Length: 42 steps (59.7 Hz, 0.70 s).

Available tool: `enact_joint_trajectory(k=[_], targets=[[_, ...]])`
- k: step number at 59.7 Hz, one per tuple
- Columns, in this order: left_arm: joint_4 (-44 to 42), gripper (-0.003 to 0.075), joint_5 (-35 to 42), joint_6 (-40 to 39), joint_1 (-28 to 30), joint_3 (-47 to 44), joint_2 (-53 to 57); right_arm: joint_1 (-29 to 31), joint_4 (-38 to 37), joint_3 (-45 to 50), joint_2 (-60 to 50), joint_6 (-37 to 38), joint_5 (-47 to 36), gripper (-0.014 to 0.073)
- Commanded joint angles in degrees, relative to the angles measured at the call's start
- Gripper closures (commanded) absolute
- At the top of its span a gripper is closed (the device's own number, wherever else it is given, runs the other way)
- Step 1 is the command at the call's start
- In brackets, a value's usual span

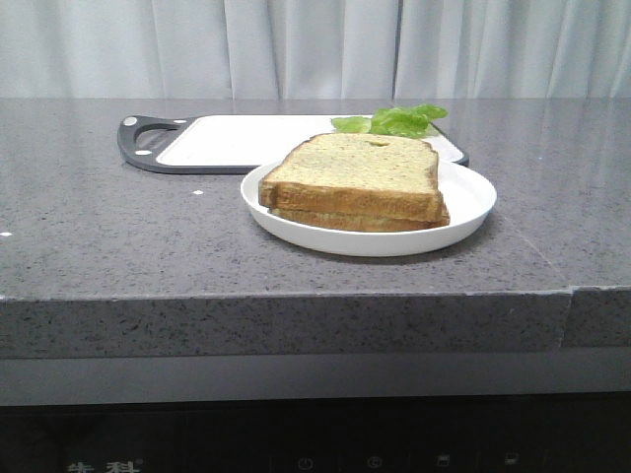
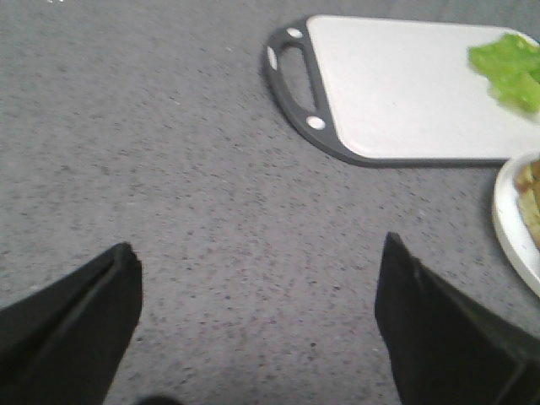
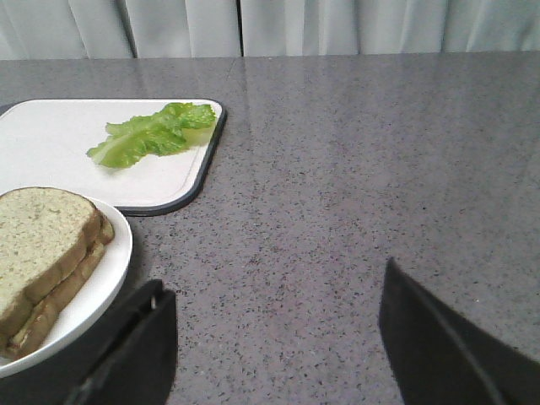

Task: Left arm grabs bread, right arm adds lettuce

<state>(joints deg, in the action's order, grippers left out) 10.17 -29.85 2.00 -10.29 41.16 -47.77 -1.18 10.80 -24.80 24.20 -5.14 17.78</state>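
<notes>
Two slices sit stacked on a white plate [image 1: 473, 212] at frame centre; the bread [image 1: 355, 172] tops the thinner slice [image 1: 345, 221]. Upper right, we see lettuce [image 1: 394, 120] on the cutting board [image 1: 227, 143]. Left gripper [image 2: 253, 291] and right gripper [image 3: 274, 337] both spread, empty.

A white round plate [image 1: 468, 212] sits near the front edge of a grey speckled stone counter [image 1: 99, 227]. On it lies a thinner, flatter bread slice [image 1: 355, 222], partly covered from above. Just behind the plate lies a white cutting board [image 1: 237, 143] with a dark rim and a handle at its left end. Pale curtains [image 1: 296, 44] hang behind the counter.
</notes>
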Motion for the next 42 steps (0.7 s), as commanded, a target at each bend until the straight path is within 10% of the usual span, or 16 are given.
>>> enact_joint_trajectory(k=[1, 42], targets=[[2.0, 0.0158, -0.9, -0.1, -4.7, 7.3, -5.9, 0.4, -0.6, -2.2, 0.5, -0.6, -4.4, 0.0069], [6.5, 0.0158, -11.6, -0.1, -25.7, 42.3, -46.6, 0.4, -0.6, -2.2, 0.5, -0.6, -4.1, 0.0069]])
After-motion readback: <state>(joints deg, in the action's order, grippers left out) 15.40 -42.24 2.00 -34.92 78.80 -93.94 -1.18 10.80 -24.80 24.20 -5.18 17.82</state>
